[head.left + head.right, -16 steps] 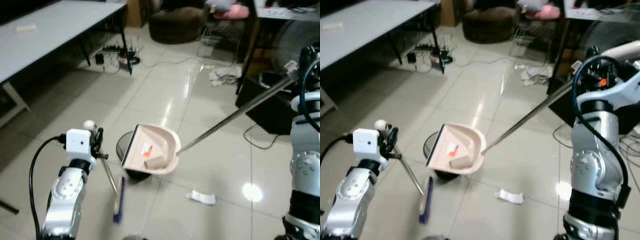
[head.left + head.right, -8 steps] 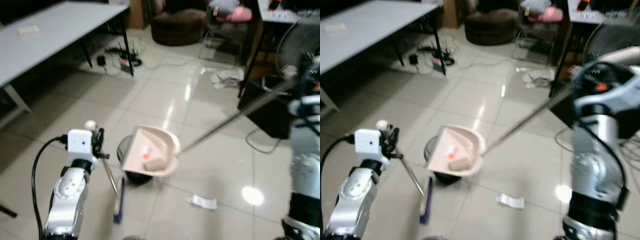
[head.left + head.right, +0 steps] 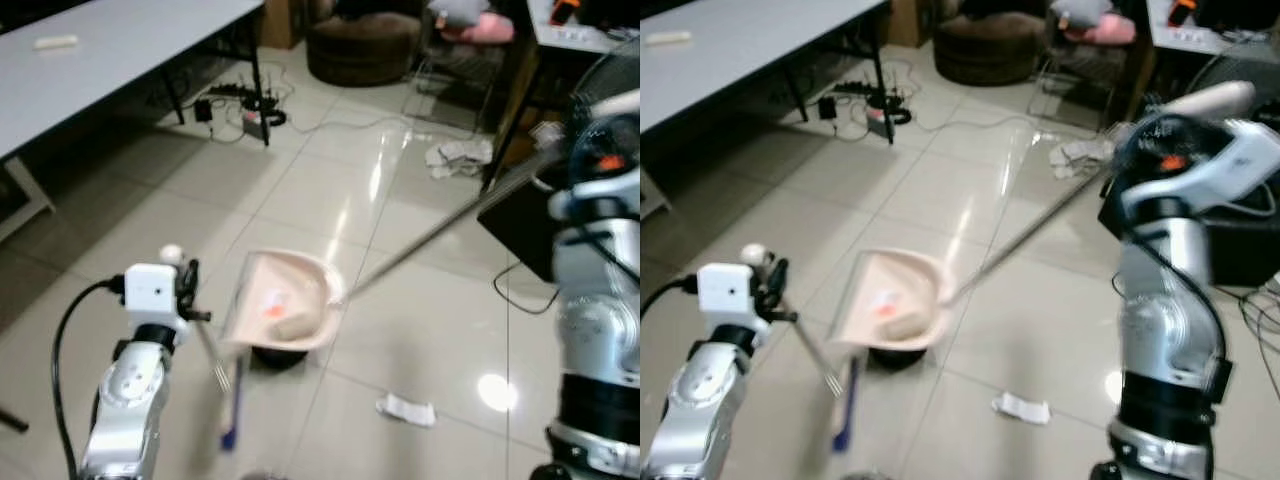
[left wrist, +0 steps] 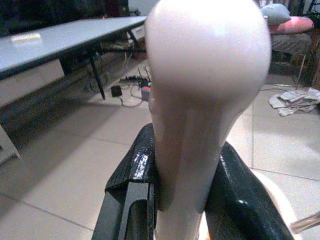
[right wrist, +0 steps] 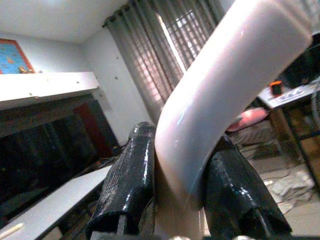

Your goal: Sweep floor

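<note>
The left end effector (image 4: 182, 200) is clamped on the pale rounded top of the broom handle (image 4: 205, 95), its black fingers (image 4: 131, 185) pressed against both sides; in the head views the broom (image 3: 228, 400) slants down from it to the tiled floor (image 3: 150, 200), its blue head blurred just beside a dark round bin (image 3: 278, 357). The right end effector (image 5: 175, 200) is closed around the white curved grip of the dustpan handle (image 5: 220, 100), and a long metal pole (image 3: 440, 225) runs from the right arm (image 3: 1165, 300) down to the beige dustpan (image 3: 285, 305). The pan hangs tilted over the bin, holding a tan lump (image 3: 292, 325) and a small orange-and-white scrap (image 3: 270, 309) — probably paper, though the view is too soft to be sure. A crumpled white piece (image 3: 406, 410) lies on the floor near the bin, apart from the pan. A grey table (image 3: 100, 50) stands at the left, with a power strip and cables (image 3: 240, 105) on the floor by its leg.
</note>
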You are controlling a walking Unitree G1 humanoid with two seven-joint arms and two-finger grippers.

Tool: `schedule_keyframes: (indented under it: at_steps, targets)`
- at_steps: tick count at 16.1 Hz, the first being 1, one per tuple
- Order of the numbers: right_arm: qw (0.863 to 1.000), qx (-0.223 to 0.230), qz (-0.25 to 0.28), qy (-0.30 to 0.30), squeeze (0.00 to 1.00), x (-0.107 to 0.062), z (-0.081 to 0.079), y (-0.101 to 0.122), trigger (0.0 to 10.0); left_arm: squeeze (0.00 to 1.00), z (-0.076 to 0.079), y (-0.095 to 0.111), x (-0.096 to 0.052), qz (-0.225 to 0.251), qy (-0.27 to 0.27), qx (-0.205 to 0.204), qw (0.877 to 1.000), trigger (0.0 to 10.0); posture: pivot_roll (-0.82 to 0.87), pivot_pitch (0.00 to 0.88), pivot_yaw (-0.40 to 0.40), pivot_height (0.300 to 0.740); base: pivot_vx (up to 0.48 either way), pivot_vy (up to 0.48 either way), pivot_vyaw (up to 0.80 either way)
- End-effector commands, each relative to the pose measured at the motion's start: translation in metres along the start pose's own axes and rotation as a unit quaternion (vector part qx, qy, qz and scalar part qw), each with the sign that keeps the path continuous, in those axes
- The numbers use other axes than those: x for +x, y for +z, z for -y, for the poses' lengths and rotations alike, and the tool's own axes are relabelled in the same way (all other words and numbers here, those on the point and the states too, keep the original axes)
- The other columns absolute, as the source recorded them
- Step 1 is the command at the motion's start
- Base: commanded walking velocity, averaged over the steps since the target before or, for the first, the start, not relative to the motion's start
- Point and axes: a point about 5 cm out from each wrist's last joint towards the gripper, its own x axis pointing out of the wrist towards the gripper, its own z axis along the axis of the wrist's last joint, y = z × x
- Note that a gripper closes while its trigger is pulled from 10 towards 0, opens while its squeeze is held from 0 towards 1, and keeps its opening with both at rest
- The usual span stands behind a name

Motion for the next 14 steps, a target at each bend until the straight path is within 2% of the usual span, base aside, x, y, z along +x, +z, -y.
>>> schedule_keyframes:
  at_steps: [1, 6, 9, 14]
  targets:
    - [0.999, 0.006, 0.032, 0.001, 0.00, 0.0003, 0.0002, 0.0136, 10.0, 0.00, 0.0031, 0.0115, 0.0039, 0.027, -0.014, 0.010, 0.999, 10.0, 0.05, 0.034, 0.062, 0.740, 0.360, 0.000, 0.00]
    - [1.000, -0.004, 0.029, -0.002, 0.00, -0.0030, -0.0006, 0.0100, 10.0, 0.00, 0.0006, 0.0154, 0.0045, 0.029, -0.019, 0.019, 0.999, 10.0, 0.07, 0.053, 0.068, 0.740, 0.360, 0.000, 0.00]
    - [0.999, 0.010, 0.031, -0.017, 0.00, -0.0033, 0.0042, 0.0096, 10.0, 0.00, -0.0015, 0.0174, 0.0057, 0.031, -0.020, 0.025, 0.999, 10.0, 0.08, 0.054, 0.065, 0.740, 0.360, 0.000, 0.00]
    - [0.999, 0.014, 0.032, -0.020, 0.00, -0.0062, 0.0073, 0.0120, 10.0, 0.00, -0.0036, 0.0118, -0.0004, 0.021, -0.018, 0.025, 0.999, 10.0, 0.06, 0.070, 0.067, 0.740, 0.353, 0.000, 0.00]
